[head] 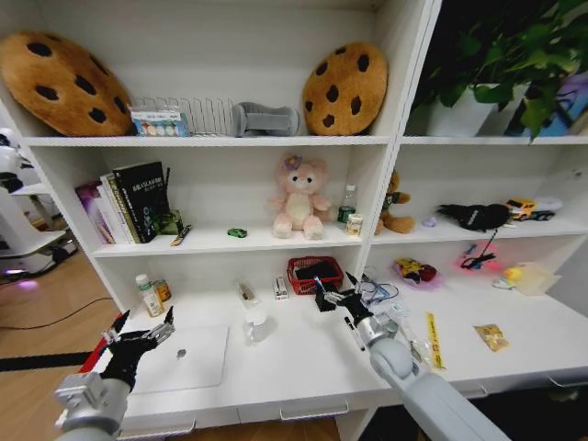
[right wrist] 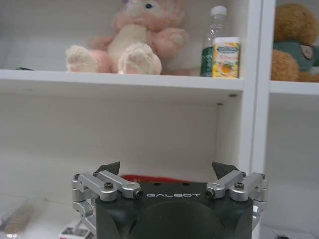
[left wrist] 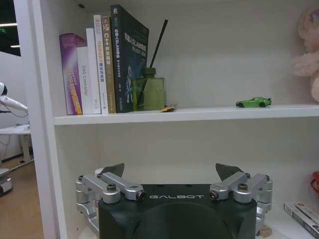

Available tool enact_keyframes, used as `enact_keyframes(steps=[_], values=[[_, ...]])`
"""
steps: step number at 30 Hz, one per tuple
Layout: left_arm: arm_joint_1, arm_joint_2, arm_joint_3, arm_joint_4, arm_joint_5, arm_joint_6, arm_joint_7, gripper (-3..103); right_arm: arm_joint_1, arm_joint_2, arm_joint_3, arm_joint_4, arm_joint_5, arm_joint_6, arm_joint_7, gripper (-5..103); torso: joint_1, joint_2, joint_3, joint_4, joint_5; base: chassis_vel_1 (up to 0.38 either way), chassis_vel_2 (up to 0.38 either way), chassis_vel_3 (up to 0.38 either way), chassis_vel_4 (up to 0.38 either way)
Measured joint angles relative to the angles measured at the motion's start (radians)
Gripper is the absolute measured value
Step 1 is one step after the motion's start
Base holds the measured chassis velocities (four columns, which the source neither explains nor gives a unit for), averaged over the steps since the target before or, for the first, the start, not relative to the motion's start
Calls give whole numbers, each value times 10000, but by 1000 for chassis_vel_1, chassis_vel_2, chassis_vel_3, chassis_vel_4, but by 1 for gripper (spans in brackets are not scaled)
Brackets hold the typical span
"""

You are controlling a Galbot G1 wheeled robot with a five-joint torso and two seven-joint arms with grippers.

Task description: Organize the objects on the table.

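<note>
A silver laptop lies shut at the front left of the white table. My left gripper hovers open over the laptop's left edge, with nothing between its fingers; the left wrist view shows the left gripper facing the shelves. A white mug stands to the right of the laptop. My right gripper is open and empty just in front of a red basket; in the right wrist view the right gripper has the basket's rim behind it. A tiny green toy car sits on the shelf above.
Two small bottles stand at the table's back left. A yellow strip, a snack packet and tangled cables lie on the right. Books and a pink plush bear fill the shelf above.
</note>
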Motion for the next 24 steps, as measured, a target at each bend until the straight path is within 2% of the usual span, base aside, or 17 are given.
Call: enact_keyframes(steps=[3, 4, 6, 7, 8, 10, 11, 14, 18, 20, 24], values=[[0, 0, 0, 0, -1, 0, 0, 100, -766, -170, 426, 356, 330, -618, 437, 100, 0, 0, 0, 0, 1, 0, 0, 0, 0], [0, 0, 0, 0, -1, 0, 0, 100, -766, -170, 426, 356, 330, -618, 437, 100, 0, 0, 0, 0, 1, 0, 0, 0, 0], [0, 0, 0, 0, 0, 0, 0, 100, -1006, -327, 660, 374, 877, -1151, 568, 100, 0, 0, 0, 1, 1, 0, 0, 0, 0], [0, 0, 0, 0, 0, 0, 0, 100, -1039, -442, 760, 363, 1400, -1644, 574, 100, 1, 0, 1, 0, 0, 0, 0, 0, 0], [0, 0, 0, 0, 0, 0, 0, 100, -1039, -442, 760, 363, 1400, -1644, 574, 100, 1, 0, 1, 0, 0, 0, 0, 0, 0], [0, 0, 0, 0, 0, 0, 2, 100, -797, -639, 812, 226, 2703, -2744, 387, 100, 1, -2, 2, 0, 1, 0, 0, 0, 0], [0, 0, 0, 0, 0, 0, 2, 100, -797, -639, 812, 226, 2703, -2744, 387, 100, 1, -2, 2, 0, 1, 0, 0, 0, 0], [0, 0, 0, 0, 0, 0, 2, 100, -381, -716, 764, -17, 3520, -3725, 29, 100, 3, -3, 2, 3, 0, 0, 0, 0, 0], [0, 0, 0, 0, 0, 0, 2, 100, -174, -743, 741, -265, 3664, -4202, -271, 100, 4, -4, 2, 3, 0, 0, 0, 0, 0], [0, 0, 0, 0, 0, 0, 2, 100, 31, -796, 713, -668, 3736, -4585, -669, 100, 3, -3, 3, 2, 0, 0, 0, 0, 0], [0, 0, 0, 0, 0, 0, 2, 100, 301, -807, 615, -1063, 3747, -4810, -924, 100, 3, -3, 3, 1, -1, 0, 0, 0, 0]])
